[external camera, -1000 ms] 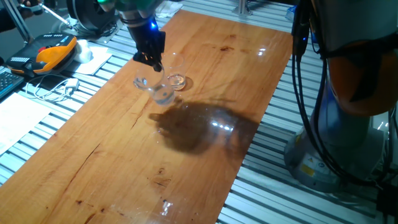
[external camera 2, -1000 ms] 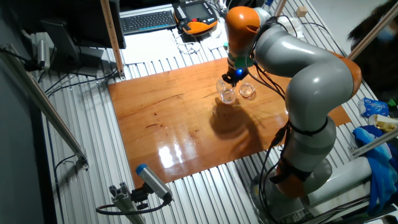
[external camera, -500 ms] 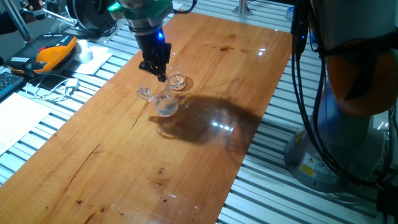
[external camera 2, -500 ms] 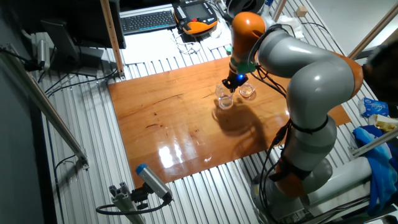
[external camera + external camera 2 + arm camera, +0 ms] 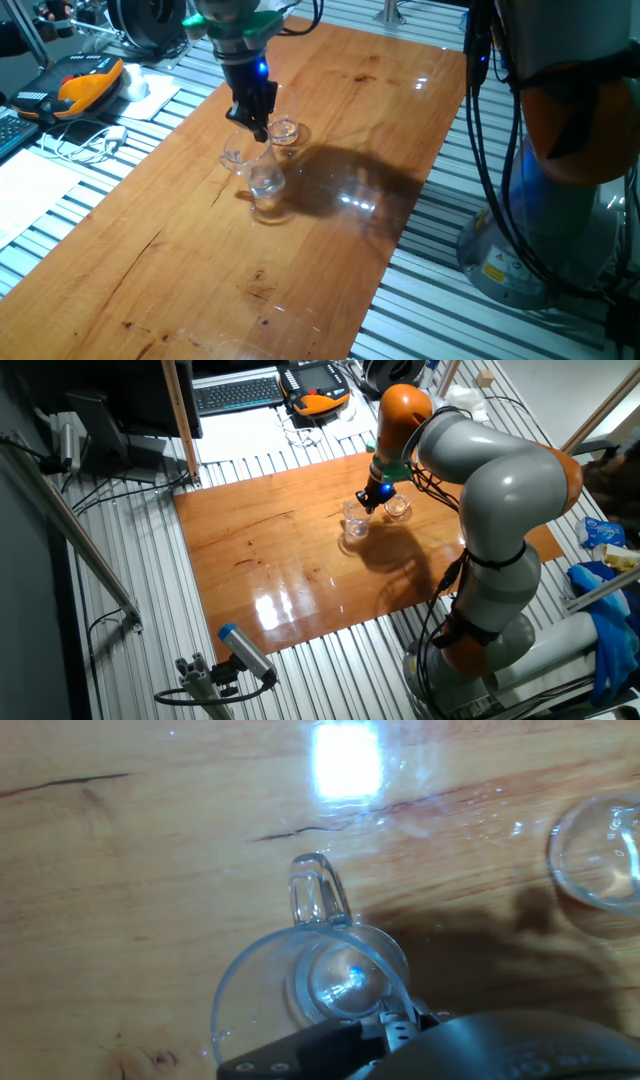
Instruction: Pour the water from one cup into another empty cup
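A KUKA arm's two-finger gripper (image 5: pixel 258 128) hangs over a wooden table (image 5: pixel 330 80), its fingers closed on the rim of a clear glass mug (image 5: pixel 262 180) with a side loop handle (image 5: pixel 317 890). The mug is held roughly upright in the air, a little above the tabletop. In the hand view the mug (image 5: pixel 305 992) fills the lower centre, seen from above, with the handle pointing away from the gripper body and a bright glint at the bottom of the glass; the water itself cannot be made out beyond that glint. A small handle-less tumbler (image 5: pixel 284 131) sits on the table just beside the mug, on the far side of the gripper, and appears at the right edge of the hand view (image 5: pixel 598 865). The other fixed view shows the grey and orange arm (image 5: pixel 480 470) reaching over the table from the right, with the mug (image 5: pixel 355 520) and the tumbler (image 5: pixel 398 508) close together below the gripper (image 5: pixel 369 500). A dark shadow (image 5: pixel 330 190) lies on the wood beside the glasses.
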Controlling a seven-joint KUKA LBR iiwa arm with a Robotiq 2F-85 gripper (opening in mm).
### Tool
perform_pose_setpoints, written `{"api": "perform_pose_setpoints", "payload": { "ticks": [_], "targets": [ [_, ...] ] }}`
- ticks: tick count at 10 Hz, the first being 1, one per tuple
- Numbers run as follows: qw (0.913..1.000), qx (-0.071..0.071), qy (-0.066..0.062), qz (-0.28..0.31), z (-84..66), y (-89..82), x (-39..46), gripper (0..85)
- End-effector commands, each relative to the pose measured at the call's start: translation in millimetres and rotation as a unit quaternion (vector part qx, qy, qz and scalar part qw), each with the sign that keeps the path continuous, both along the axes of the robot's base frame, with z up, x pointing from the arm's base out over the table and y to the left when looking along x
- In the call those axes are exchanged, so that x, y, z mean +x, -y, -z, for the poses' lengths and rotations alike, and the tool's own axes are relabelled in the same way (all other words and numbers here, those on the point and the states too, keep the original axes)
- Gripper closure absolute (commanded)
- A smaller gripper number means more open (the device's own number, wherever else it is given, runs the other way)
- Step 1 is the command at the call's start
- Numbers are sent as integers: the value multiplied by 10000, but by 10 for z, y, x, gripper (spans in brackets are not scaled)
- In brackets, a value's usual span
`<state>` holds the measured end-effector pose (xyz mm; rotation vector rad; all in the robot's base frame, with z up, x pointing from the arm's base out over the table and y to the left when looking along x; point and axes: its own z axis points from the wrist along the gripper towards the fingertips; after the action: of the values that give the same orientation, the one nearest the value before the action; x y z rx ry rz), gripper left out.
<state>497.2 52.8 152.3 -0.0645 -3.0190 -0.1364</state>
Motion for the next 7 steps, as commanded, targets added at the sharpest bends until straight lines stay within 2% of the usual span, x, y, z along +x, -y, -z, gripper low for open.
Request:
{"api": "perform_pose_setpoints", "payload": {
  "ticks": [1,3,4,5,6,7],
  "targets": [
    [10000,0,16,10,30,-19,2,850],
    [9999,31,107,19,111,-34,9,850],
    [9999,120,104,50,131,-46,11,850],
    [9995,273,56,115,142,-57,13,850],
    [9993,354,37,136,155,-65,17,850],
    [9992,361,58,146,182,-80,24,850]
  ]
}}
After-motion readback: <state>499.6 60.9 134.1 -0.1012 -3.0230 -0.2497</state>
